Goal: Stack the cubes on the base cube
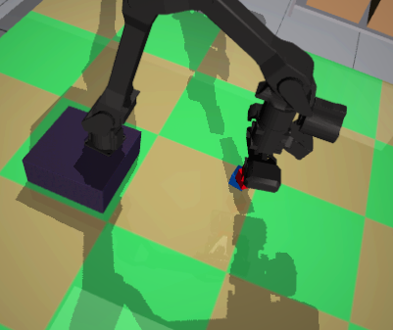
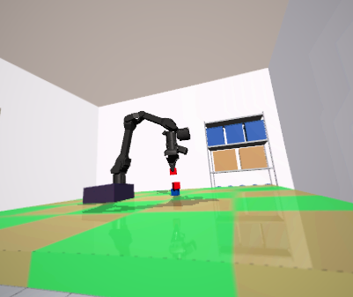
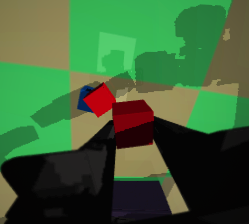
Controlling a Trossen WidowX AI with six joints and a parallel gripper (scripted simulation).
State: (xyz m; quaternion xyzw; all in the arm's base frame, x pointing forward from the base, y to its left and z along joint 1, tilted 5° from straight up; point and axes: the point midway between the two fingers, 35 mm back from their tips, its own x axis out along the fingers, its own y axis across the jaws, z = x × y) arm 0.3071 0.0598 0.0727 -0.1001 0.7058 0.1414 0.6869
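The blue base cube (image 1: 234, 179) (image 2: 175, 192) (image 3: 81, 104) stands on the checkered floor. One red cube (image 2: 176, 185) (image 3: 100, 100) sits on top of it, offset to one side, so part of the blue top shows in the wrist view. My gripper (image 2: 172, 170) (image 3: 131, 122) is shut on the other red cube (image 2: 173, 172) (image 3: 133, 109) and holds it in the air above the stacked one, slightly left of it in the exterior view. In the top view a finger hides much of the cubes, and I cannot tell which cube the visible red belongs to.
The dark purple block (image 1: 54, 149) (image 2: 97, 194) (image 3: 139, 195) under the arm's base stands left of the cubes in the top and exterior views. A shelf rack (image 2: 234, 146) with blue and brown boxes stands at the back wall.
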